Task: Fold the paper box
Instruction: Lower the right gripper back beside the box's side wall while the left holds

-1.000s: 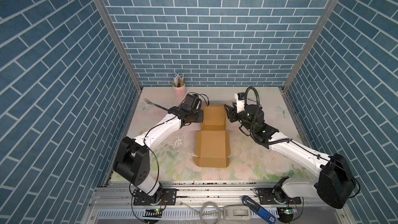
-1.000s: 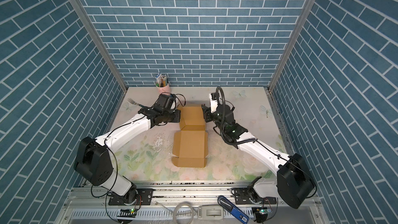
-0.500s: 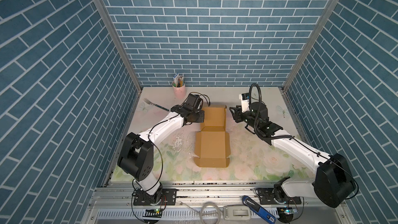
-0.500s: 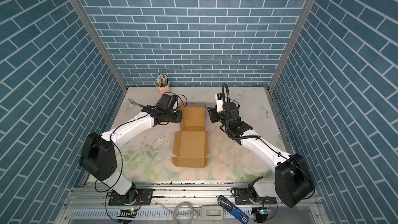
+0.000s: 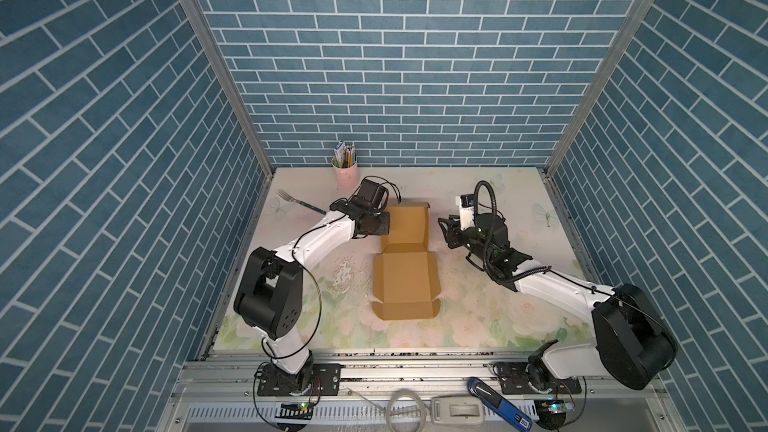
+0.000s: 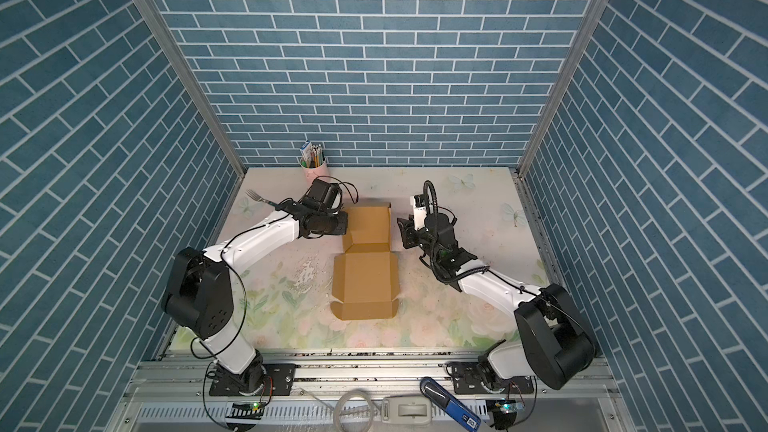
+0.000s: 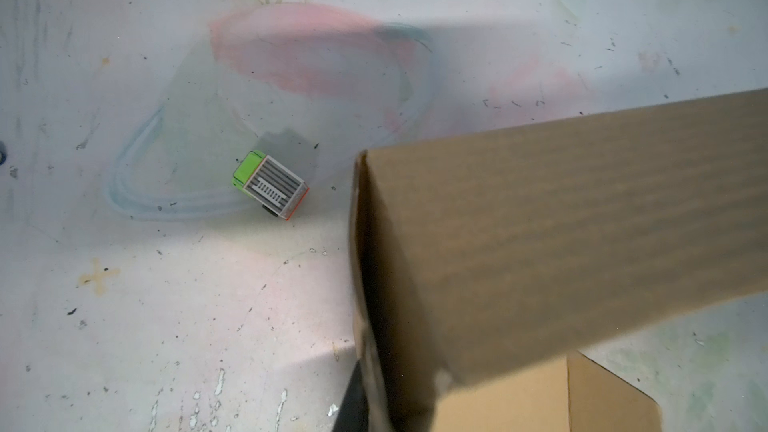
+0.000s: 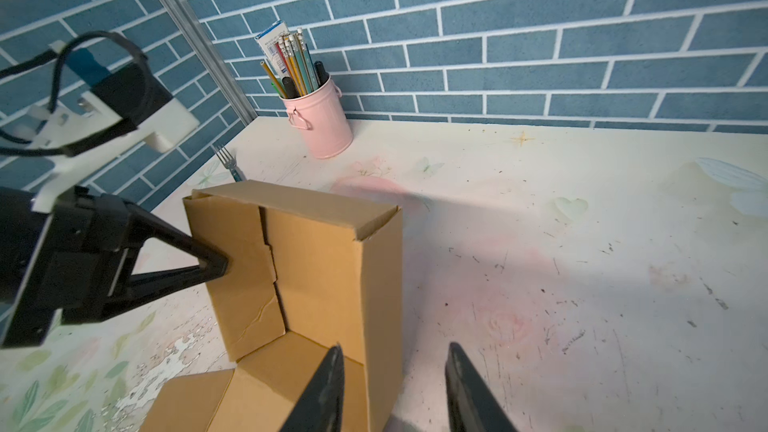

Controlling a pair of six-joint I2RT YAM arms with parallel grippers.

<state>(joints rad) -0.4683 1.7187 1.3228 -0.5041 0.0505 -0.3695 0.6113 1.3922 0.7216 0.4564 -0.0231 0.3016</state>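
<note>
paper box [image 5: 405, 280] sits mid-table [image 5: 490, 297], centre of frame in both top views. Same spot as a second ago. The far half is folded up into a tray with standing walls. The near half lies flat, with its end flap toward the bottom of the frame.

left gripper [image 5: 384, 227]: closed, tips against the tray's left wall, just left of frame centre. It has held that place over the last second. In the right wrist view its fingers [image 8: 210, 263] meet in a point on the cardboard. Can't tell whether any cardboard is pinched between them.

right gripper [image 5: 444, 228]: this is the change. A second ago it was up against the tray's right wall — now it has come down lower, with bare table between it and the box. The right wrist view shows the jaws apart and nothing between them.

The rest is unmoved:
- pink pencil cup [image 5: 345, 170] at the back wall, upper left of the table
- fork [image 5: 297, 201] near the table's left edge

The left wrist view also shows a small green-and-grey toy block [image 7: 270, 184] lying on the table, apart from the box.
</note>
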